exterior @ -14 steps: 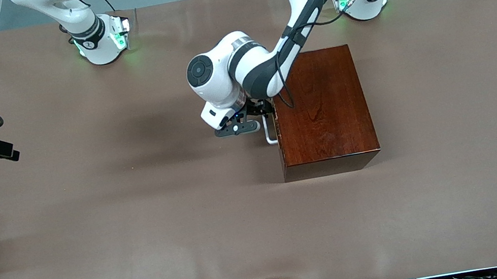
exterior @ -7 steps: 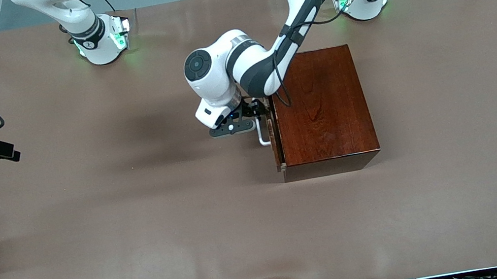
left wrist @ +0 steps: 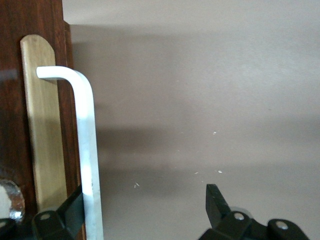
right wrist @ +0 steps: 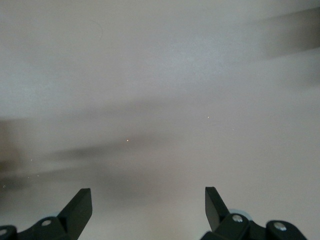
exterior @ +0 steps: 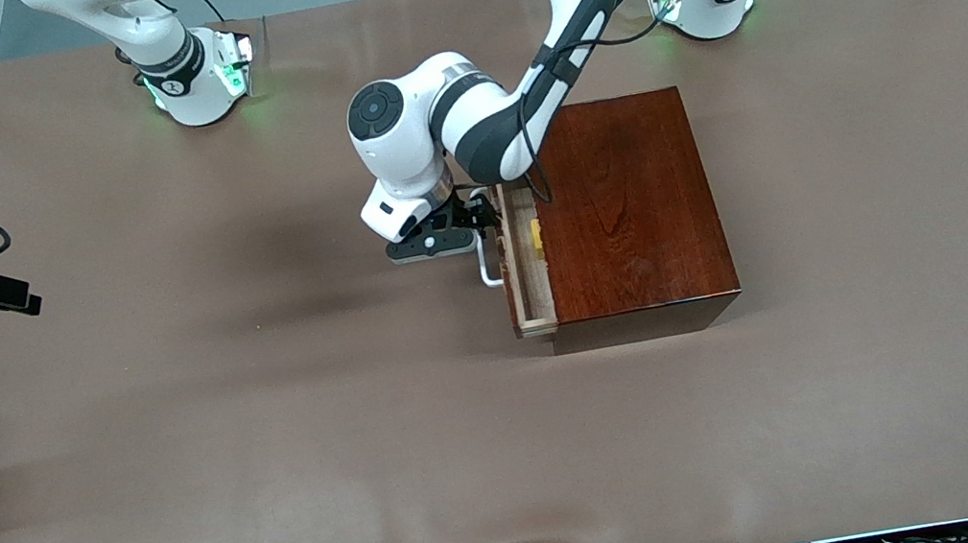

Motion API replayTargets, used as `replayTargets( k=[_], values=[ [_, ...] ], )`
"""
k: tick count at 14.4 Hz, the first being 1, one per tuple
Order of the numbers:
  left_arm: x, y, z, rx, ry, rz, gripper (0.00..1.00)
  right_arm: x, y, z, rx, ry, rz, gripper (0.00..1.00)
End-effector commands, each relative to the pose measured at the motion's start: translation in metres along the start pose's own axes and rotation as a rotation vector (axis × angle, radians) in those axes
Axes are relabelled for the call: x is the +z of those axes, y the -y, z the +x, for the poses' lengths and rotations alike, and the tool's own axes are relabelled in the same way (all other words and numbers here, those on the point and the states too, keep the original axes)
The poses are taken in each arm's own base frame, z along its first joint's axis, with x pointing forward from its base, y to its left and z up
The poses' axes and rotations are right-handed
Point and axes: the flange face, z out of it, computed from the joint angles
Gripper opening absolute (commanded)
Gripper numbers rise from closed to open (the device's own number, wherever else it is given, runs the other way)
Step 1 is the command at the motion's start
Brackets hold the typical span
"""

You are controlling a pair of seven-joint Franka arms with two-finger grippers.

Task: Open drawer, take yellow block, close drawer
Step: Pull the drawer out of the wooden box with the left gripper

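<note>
Dark reddish-brown wooden box (exterior: 630,209) is the landmark here, and its drawer (exterior: 527,265) sits partway out on the side toward the right arm's end of the table, pale wood showing inside. The left gripper (exterior: 476,222) is at the white handle (exterior: 488,263); in the wrist view its fingers (left wrist: 60,220) stand wide, one hooked against the bar, not clamped on it. So this looks like the opening step in hand. A sliver of the yellow block (exterior: 535,233) peeks from the drawer, right at the box's edge. Next I'd guess more pull is needed, since the block is barely uncovered. Plenty of bare table (exterior: 270,393) beside the box for that. The right gripper (right wrist: 145,210) waits wide open and empty, well away from the box
</note>
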Motion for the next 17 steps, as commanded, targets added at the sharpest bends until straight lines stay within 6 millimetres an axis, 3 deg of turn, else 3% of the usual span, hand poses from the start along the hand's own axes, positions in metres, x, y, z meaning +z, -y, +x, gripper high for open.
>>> replayTargets(
  k=[1,4,10,13,17],
  values=[
    [-0.003,-0.017,-0.007,0.002,-0.034,-0.048,1.0,0.002,0.001,0.002,0.001,0.007,0.009,1.0],
    [-0.009,-0.026,-0.013,0.003,-0.037,-0.089,1.0,0.008,0.006,0.005,-0.006,0.016,0.013,1.0],
    [-0.005,-0.035,-0.012,0.014,-0.065,-0.152,1.0,0.017,0.037,0.011,-0.054,-0.001,0.022,1.0],
    [-0.004,-0.043,-0.016,0.02,-0.068,-0.188,1.0,0.024,0.042,0.017,-0.062,0.006,0.113,1.0],
    [-0.011,-0.047,-0.011,-0.033,-0.047,-0.29,1.0,0.037,0.057,0.02,-0.238,0.013,0.116,1.0]
  ],
)
